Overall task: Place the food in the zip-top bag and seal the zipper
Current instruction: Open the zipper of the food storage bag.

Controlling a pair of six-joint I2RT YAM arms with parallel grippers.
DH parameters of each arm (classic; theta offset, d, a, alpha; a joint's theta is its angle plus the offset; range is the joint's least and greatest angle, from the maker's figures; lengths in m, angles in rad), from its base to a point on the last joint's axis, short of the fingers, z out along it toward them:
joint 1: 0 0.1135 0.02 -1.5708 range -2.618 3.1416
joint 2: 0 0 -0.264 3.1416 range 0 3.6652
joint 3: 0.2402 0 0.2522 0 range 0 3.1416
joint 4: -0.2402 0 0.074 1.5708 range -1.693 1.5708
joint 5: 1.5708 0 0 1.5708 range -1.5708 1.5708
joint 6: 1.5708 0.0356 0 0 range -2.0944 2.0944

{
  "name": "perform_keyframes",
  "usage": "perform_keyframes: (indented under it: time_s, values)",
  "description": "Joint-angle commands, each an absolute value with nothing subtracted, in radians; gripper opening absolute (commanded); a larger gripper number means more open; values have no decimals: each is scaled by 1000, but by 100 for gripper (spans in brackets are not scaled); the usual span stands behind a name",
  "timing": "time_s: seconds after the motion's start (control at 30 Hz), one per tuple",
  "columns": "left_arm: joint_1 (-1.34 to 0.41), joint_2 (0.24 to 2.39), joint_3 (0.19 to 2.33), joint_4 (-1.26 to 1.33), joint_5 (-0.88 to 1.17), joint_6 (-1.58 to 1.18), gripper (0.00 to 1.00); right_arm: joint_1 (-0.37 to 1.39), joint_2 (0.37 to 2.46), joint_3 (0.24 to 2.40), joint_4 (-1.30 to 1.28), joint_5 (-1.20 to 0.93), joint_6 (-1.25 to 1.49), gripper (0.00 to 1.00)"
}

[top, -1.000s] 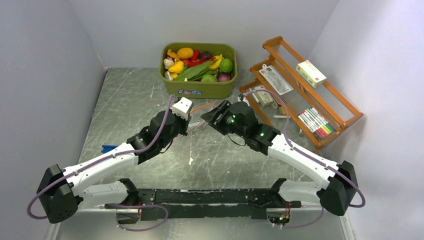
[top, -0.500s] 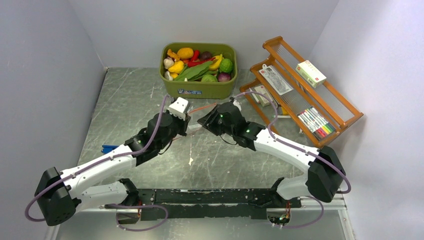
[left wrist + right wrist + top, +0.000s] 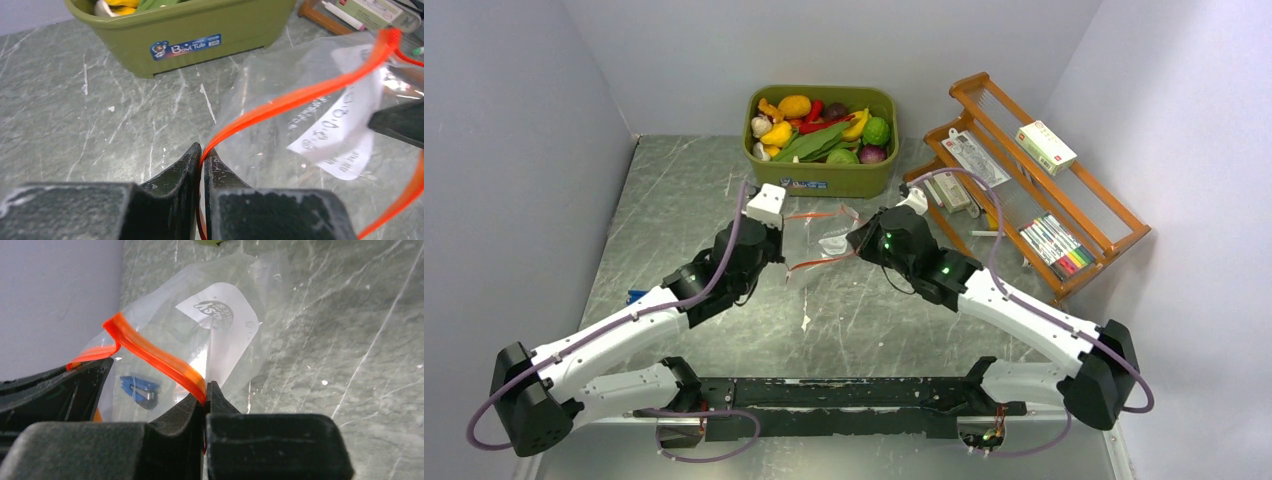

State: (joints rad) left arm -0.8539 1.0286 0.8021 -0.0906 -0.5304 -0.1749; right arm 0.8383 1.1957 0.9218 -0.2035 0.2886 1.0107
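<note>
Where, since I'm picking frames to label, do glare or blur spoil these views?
Left wrist: the left pincer up close is soft, glare whitens the zip-top bag at right. Right wrist: a bright glint on the film beside the zipper. Top external: evenly lit, sharp.

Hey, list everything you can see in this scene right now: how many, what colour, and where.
table: one, grey marbled, under everything
zip-top bag: one, clear, centre
zipper: one, red-orange, bag's mouth edge
food: a pile, mixed colours, in the tub
tub: one, olive green, far edge
rack: one, orange-brown wood, right side, holding packets and markers
blue object: one, blue, left side
pale scrap: one, whitish, near centre
left gripper: one, black, shut on the zipper
right gripper: one, black, shut on the zipper
</note>
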Motion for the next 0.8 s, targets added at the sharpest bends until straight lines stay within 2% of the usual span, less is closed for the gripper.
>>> perform_keyframes:
  time_s: [0.0, 0.23, 0.47, 0.63, 0.77]
  values:
    - [-813, 1004, 848, -177, -558, -238, 7, 842, 1148, 904, -232, 339, 843, 0]
    - [-798, 990, 845, -150, -340, -302, 9, 842, 1105, 933, -188, 219, 617, 0]
    - [-797, 1006, 856, -121, -133, -308, 39, 841, 1138, 994, -226, 121, 559, 0]
    - [-799, 1037, 877, -131, -59, -282, 46, 842, 1145, 994, -235, 94, 580, 0]
    - [-798, 1059, 878, -126, -56, -266, 49, 841, 1149, 1018, -248, 54, 561, 0]
